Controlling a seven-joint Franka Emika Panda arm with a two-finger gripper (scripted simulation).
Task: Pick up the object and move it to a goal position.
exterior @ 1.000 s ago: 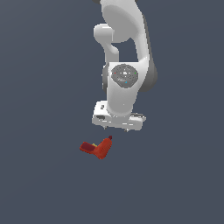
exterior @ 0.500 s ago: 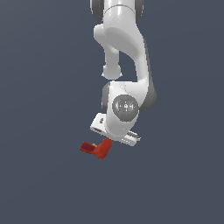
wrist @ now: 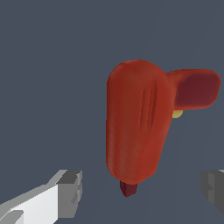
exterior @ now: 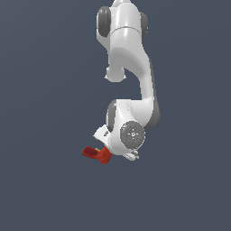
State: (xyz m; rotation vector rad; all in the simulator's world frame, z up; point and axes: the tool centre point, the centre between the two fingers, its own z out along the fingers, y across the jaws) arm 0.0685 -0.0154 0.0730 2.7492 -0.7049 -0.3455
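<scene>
The object [exterior: 98,154] is a small red-orange L-shaped item like a toy drill, lying on the grey floor. In the wrist view the object [wrist: 139,127] fills the middle, with a dark red end, a yellowish spot and a dark tip. My gripper [wrist: 142,189] hangs above it, open, one finger [wrist: 70,193] and the other finger [wrist: 213,188] wide apart on either side of the tip. Nothing is held. In the exterior view the wrist [exterior: 128,135] hides the fingers and covers the object's right part.
The white arm [exterior: 131,58] rises from the wrist toward the top of the exterior view. A plain dark grey floor [exterior: 45,113] surrounds everything.
The arm has bent down and forward, bringing the wrist lower and over the object. The object has stayed where it was.
</scene>
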